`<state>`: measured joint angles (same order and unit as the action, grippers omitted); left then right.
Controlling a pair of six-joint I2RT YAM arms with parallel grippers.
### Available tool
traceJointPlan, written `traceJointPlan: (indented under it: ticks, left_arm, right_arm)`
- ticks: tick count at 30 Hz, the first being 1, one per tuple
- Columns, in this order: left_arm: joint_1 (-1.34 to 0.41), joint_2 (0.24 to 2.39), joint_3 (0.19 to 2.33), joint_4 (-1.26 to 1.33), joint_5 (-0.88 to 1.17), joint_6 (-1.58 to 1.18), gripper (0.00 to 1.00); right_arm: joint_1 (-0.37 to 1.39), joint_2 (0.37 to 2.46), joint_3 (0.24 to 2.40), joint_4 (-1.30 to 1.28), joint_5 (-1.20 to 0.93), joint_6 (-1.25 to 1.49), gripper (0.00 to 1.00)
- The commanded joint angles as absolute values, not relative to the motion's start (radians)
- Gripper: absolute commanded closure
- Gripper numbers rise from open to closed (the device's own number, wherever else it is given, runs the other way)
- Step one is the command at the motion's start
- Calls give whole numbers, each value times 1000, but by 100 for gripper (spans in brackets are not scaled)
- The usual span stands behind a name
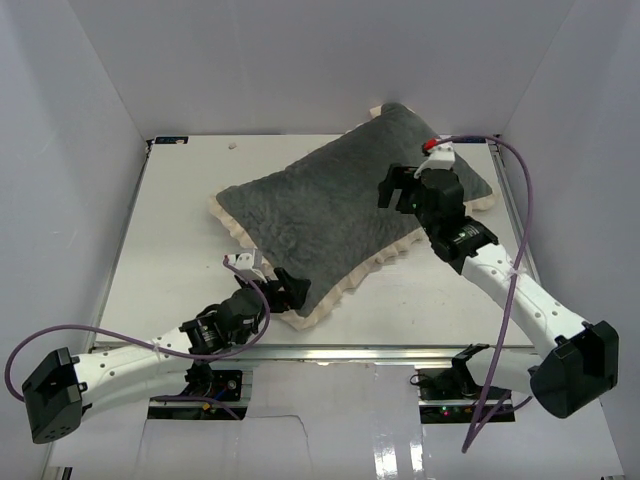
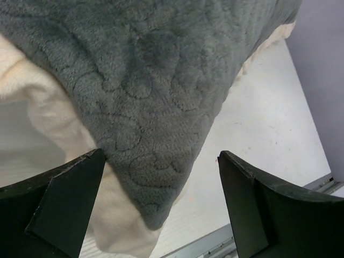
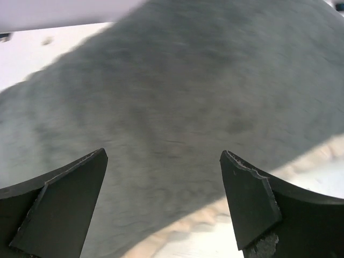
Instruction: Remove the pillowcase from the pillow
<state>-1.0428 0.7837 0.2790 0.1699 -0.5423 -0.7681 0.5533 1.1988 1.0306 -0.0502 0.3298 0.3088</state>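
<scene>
White walls box in a pale table (image 1: 180, 250), and on it the pillowcase (image 1: 320, 210) lies slantwise, grey plush up, plump enough that the pillow is probably inside, unseen. If a pinch at the near corner bites stuffing as well as cloth, cover and cushion would drag together toward the table's near edge. A bite on the cream frill (image 1: 372, 268) alone may slip. Left fingers (image 1: 292, 290) stand wide astride that corner, the arm stretched low. Right fingers (image 1: 396, 187), wide too, hang over the plush's far right from a raised, bent wrist; contact is unclear.
</scene>
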Motion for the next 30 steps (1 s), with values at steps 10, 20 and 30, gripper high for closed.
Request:
traceJointPlan:
  ticks: [10, 20, 30]
  left_arm:
    - [-1043, 911, 301, 70, -512, -894, 2]
    - [-1039, 1095, 290, 255, -463, -901, 2]
    - [-1039, 1022, 261, 291, -471, -893, 56]
  right_arm:
    - [161, 1231, 762, 199, 101, 511, 8]
    - [55, 1385, 672, 445, 35, 580, 6]
    - [-51, 1555, 597, 708, -29, 607, 7]
